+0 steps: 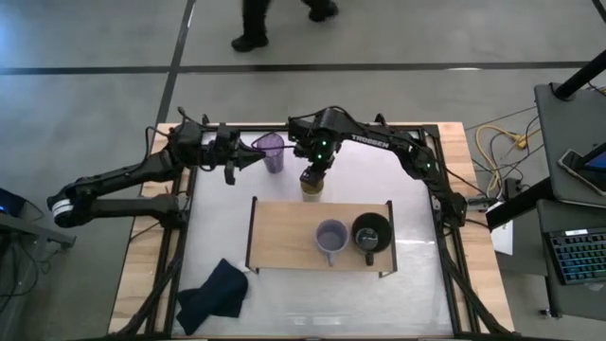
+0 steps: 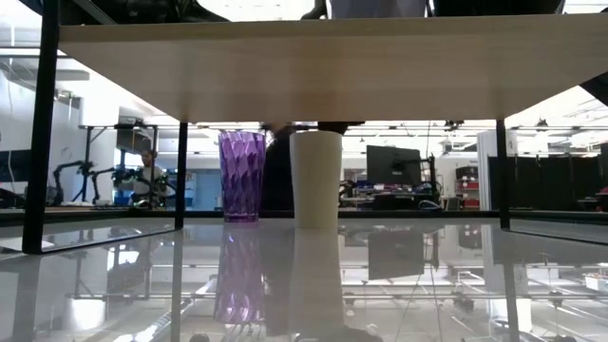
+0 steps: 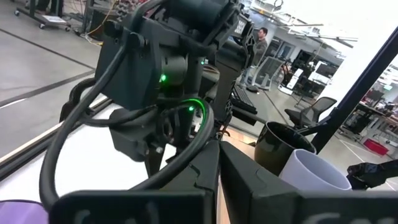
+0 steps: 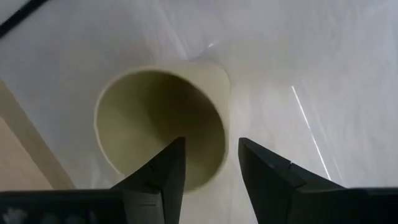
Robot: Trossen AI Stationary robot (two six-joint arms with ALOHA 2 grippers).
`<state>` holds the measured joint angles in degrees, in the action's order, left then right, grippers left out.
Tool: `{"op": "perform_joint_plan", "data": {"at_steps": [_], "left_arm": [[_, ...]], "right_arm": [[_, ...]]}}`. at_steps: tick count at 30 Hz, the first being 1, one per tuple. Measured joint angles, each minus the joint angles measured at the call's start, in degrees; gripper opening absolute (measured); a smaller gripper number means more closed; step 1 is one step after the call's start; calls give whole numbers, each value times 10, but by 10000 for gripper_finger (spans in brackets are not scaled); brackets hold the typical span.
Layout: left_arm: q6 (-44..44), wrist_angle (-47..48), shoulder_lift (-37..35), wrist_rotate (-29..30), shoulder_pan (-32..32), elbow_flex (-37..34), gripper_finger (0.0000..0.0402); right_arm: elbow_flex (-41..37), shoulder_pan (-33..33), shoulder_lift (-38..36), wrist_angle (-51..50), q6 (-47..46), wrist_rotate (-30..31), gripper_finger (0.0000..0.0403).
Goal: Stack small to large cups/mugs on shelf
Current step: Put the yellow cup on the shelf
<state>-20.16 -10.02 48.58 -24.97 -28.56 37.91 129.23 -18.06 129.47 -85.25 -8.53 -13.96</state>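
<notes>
Light-wood shelf board with thin black metal end frames (image 1: 284, 232) lies at the centre of the high view on the white tabletop (image 1: 407, 189), and on its right half stand a lavender-grey handled mug (image 1: 330, 237) and, just beside it to the right, a wide black handled mug (image 1: 370, 232). Above the board's upper edge, near frame centre, the right gripper (image 1: 313, 180) hangs directly over a small pale yellow cup (image 1: 312, 191); its wrist view shows the two dark fingers (image 4: 163, 171) spread, one over the cup's mouth (image 4: 158, 124) and one outside the rim. Left of that, the tall translucent purple tumbler (image 1: 273, 150) stands upright on the tabletop, with the left gripper (image 1: 248, 159) just to its left, fingers pressed together. A dark cloth (image 1: 213, 294) lies crumpled at lower left.
</notes>
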Motion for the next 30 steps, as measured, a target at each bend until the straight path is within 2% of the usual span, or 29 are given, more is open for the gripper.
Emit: {"op": "perform_joint_plan", "data": {"at_steps": [9, 16, 20, 27, 30], "left_arm": [[0, 1, 0, 0, 0, 0, 0], [0, 4, 0, 2, 0, -4, 0], [0, 3, 0, 2, 0, -5, 0], [0, 8, -4, 1, -1, -4, 0], [0, 16, -20, 0, -8, -4, 0]], "right_arm": [[-16, 1, 0, 34, -4, 0, 139], [-49, 1, 0, 44, 0, 1, 120], [-49, 1, 0, 47, 2, 4, 95], [-49, 0, 0, 46, 2, -3, 18], [-49, 1, -2, 45, -2, -25, 10]]}}
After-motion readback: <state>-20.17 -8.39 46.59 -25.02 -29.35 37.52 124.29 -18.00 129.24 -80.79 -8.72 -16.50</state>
